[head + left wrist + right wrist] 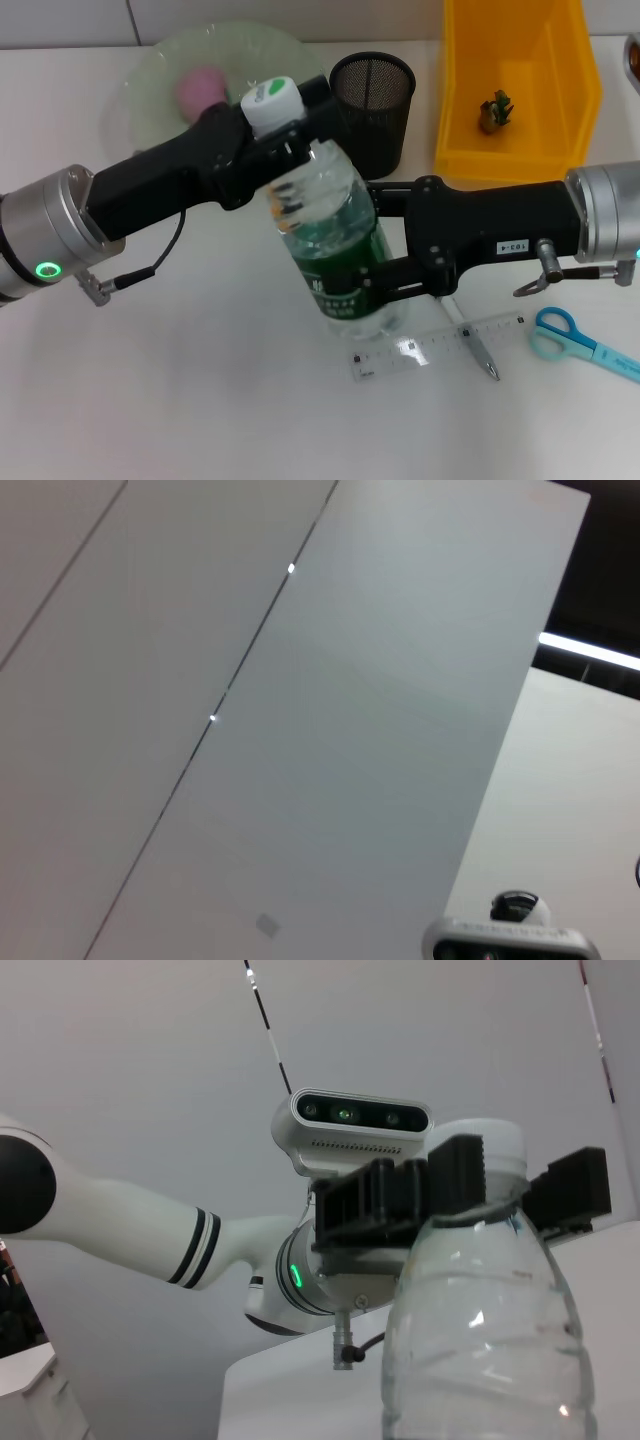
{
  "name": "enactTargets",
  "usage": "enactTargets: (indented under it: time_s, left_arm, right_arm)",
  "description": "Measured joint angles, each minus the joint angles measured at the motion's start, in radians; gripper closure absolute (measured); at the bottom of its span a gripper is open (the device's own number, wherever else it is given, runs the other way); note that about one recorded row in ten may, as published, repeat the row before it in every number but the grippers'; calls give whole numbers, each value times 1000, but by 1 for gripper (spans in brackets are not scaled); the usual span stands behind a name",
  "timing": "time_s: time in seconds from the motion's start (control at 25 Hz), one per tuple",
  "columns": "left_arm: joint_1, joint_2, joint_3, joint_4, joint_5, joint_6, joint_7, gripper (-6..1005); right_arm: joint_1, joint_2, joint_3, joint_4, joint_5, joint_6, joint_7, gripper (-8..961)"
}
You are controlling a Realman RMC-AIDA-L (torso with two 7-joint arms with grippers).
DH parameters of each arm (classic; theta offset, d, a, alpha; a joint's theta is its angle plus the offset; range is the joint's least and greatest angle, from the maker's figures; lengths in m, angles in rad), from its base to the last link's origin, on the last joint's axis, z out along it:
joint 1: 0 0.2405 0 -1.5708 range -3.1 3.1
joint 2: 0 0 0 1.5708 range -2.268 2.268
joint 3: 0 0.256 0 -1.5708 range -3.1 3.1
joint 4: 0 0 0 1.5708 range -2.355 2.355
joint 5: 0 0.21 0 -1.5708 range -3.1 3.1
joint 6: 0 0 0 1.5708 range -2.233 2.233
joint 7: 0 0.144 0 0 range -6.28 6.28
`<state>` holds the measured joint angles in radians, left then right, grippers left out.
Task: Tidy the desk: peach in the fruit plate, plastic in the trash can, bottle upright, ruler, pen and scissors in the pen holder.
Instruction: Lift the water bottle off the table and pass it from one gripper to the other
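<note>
A clear water bottle [330, 230] with a green label and a white cap [270, 100] is held in the air, tilted a little, over the table's middle. My left gripper [285, 150] is shut on its neck just under the cap. My right gripper [375, 285] is shut on its lower body. The right wrist view shows the bottle [490, 1350] close up with the left gripper [500, 1195] clamped at its neck. A pink peach [203, 88] lies in the green plate [150, 90]. The ruler [430, 345], pen [475, 345] and blue scissors [580, 340] lie on the table. The black mesh pen holder [372, 105] stands behind the bottle.
A yellow bin [470, 130] at the back right holds a small green and brown object [496, 112]. The left wrist view shows wall and ceiling panels and, at the bottom, my right wrist camera. White table surface lies open at the front left.
</note>
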<state>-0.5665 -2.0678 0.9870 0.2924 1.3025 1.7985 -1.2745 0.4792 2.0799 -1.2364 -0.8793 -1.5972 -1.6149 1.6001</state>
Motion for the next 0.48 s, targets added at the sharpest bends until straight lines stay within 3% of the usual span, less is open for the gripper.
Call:
enactTargets:
  time_s: [0.48]
  left_arm:
    - [45, 8, -1, 134, 68, -6, 3, 534]
  right_arm:
    - [-57, -2, 34, -153, -62, -56, 126, 117]
